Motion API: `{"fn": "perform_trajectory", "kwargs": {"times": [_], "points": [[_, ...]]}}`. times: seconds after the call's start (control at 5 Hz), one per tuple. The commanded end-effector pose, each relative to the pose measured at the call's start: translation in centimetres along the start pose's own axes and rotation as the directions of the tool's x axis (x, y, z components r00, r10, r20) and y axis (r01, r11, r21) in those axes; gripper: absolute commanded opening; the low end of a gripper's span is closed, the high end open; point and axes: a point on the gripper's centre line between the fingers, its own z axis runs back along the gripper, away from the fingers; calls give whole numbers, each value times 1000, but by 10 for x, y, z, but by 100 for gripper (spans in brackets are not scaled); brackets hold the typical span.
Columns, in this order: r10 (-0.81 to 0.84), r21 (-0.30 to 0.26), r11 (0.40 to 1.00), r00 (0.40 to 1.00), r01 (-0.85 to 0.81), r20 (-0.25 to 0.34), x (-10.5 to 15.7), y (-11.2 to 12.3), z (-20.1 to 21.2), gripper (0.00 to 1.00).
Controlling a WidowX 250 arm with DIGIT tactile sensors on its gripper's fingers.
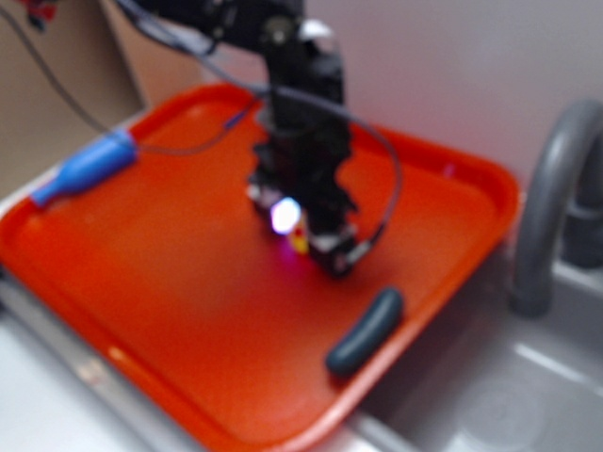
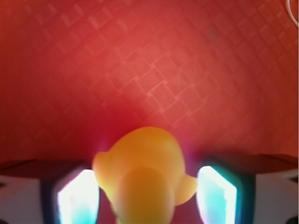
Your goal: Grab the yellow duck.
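Presently: one yellow duck (image 2: 145,175) on the orange tray (image 1: 188,320), centred between the two fingers (image 2: 77,196) of the gripper (image 2: 147,198). Jaws stand apart, a gap visible on either side of the duck; not yet gripping. Squeezing straight inward looks sufficient. Also on tray: blue bottle (image 1: 89,168), dark oblong item (image 1: 366,331).

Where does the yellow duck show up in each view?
Exterior: only a small yellow patch of the yellow duck shows at the claw's tip, mid-tray.
Wrist: the duck fills the bottom centre, between the two lit fingers, with gaps either side.
Shared landmark: the red tray.
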Motion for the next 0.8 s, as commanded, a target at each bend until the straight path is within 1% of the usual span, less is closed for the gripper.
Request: {"fn": "perform_trajectory", "kwargs": {"times": [0.0, 0.2, 0.4, 0.6], "points": [[36, 15, 999, 998, -37, 41, -8, 2, 10, 0], [115, 4, 993, 991, -116, 65, -14, 27, 32, 0], [127, -93, 989, 987, -118, 98, -25, 65, 75, 0], [181, -165, 974, 969, -153, 168, -47, 101, 105, 0]]}}
